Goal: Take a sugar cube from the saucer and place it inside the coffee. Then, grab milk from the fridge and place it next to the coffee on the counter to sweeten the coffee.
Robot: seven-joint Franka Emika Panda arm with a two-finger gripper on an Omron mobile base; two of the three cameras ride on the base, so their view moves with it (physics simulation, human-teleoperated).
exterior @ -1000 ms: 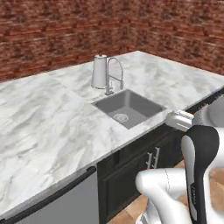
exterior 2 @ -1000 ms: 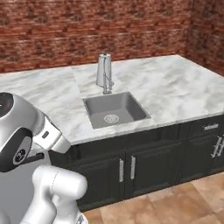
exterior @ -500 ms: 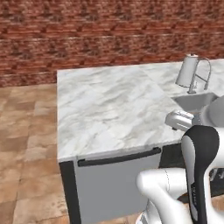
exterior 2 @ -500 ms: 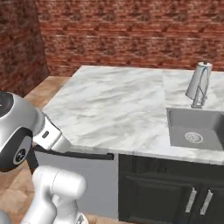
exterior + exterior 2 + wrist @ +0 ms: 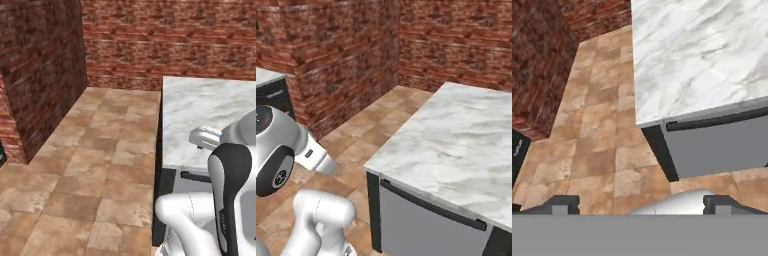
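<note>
The bench [image 5: 456,145] is showing as a white marble-look slab with grey veins, its corner jutting toward the tiled floor [image 5: 95,165]. In the left base view the bench [image 5: 210,115] is sitting at about three o'clock; in the hand view the bench [image 5: 702,55] is lying toward one o'clock. Under its edge a grey appliance front [image 5: 426,225] with a dark bar handle [image 5: 431,205] is facing out. Red brick walls [image 5: 150,45] are standing at twelve o'clock and nine o'clock. The gripper [image 5: 642,205] is hanging over the floor at six o'clock in the hand view, its two dark fingertips [image 5: 562,204] spread wide apart and gripping nothing.
</note>
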